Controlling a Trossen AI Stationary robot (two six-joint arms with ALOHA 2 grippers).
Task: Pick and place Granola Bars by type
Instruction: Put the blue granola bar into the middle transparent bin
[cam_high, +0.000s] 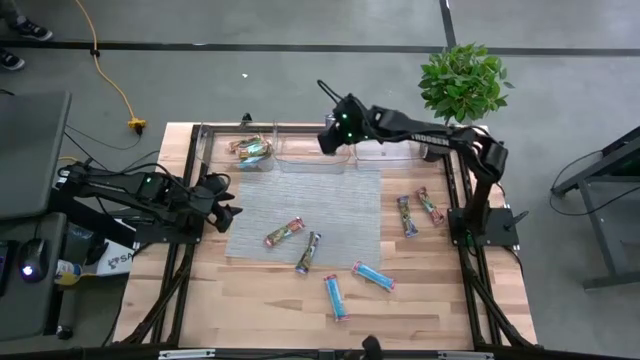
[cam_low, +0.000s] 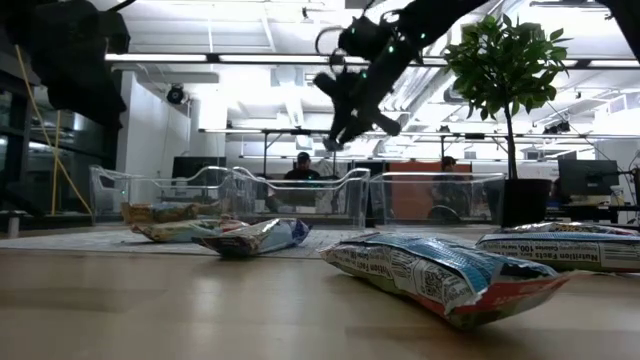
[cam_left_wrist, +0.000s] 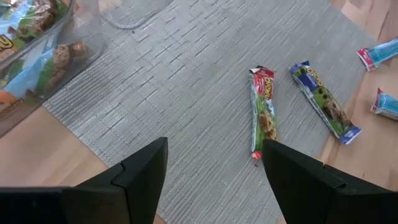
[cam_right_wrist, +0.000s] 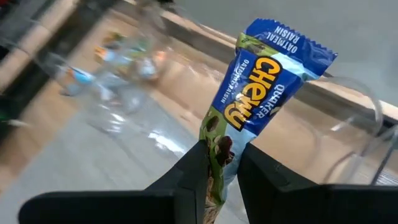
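Note:
My right gripper (cam_high: 333, 135) hangs high over the far row of clear bins, above the middle bin (cam_high: 312, 158), and is shut on a dark blue "Chewy" bar (cam_right_wrist: 261, 81). My left gripper (cam_high: 225, 212) is open and hovers at the left edge of the grey mat (cam_high: 330, 200); in its wrist view (cam_left_wrist: 214, 165) nothing lies between the fingers. On the mat lie flat a tan-green bar with red (cam_high: 284, 233) and a dark bar (cam_high: 308, 252). Two light blue bars (cam_high: 335, 297) (cam_high: 373, 275) lie on the wood near the front. Two more bars (cam_high: 405, 215) (cam_high: 430, 205) lie right of the mat. My right gripper pinches the dark blue bar between its two fingers by one end of the wrapper (cam_right_wrist: 217, 134). The rest of the bar sticks out past the fingertips, and its crimped far end (cam_right_wrist: 292, 40) is free. The bar is lifted clear, above the bins.
The left bin (cam_high: 255, 152) holds several bars; a third clear bin (cam_high: 385, 152) stands right of the middle one. A potted plant (cam_high: 462, 80) stands at the far right corner. Metal rails run along the table's left and right sides. People sit in the room beyond.

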